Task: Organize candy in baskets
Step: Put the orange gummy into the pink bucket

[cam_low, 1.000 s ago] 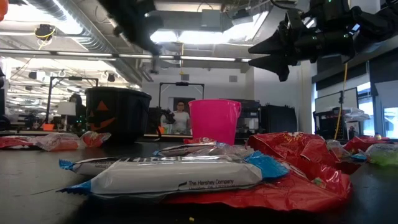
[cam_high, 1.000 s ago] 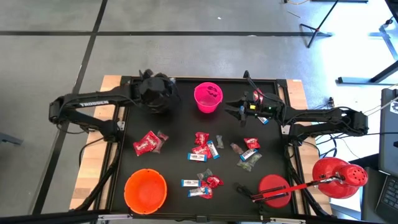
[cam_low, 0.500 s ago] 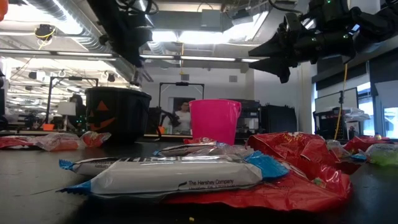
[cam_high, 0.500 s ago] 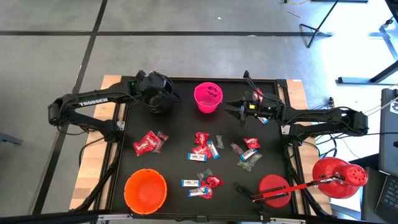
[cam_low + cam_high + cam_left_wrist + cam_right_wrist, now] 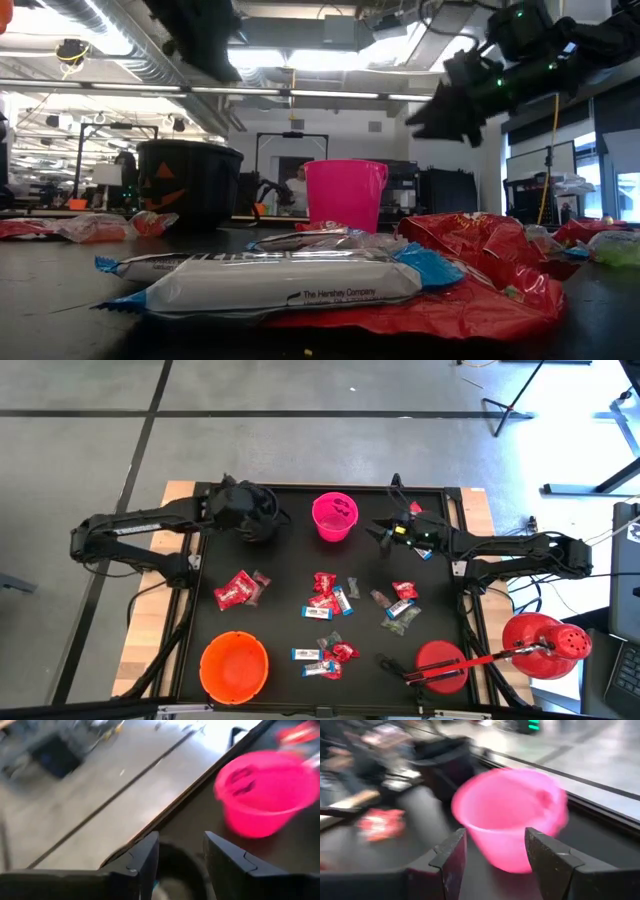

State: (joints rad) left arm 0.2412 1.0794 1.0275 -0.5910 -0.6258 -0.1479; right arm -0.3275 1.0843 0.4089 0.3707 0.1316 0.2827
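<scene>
Most candy [image 5: 325,600] lies loose mid-table, so we judge sorting barely begun; bucket contents we cannot tell. Our left gripper [image 5: 181,851], fingers apart and empty, hangs over the black bucket [image 5: 256,522]; right gripper [image 5: 495,845], also apart and empty, faces the pink bucket [image 5: 334,516]; orange bucket [image 5: 234,666] near front

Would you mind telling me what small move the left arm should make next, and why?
Probably lift the left claw clear of the black bucket and swing it toward the red packets nearby. Its fingers are apart and empty over the bucket's mouth, so a drop looks done. The right claw hovers open beside the pink bucket, so that side seems covered.
</scene>
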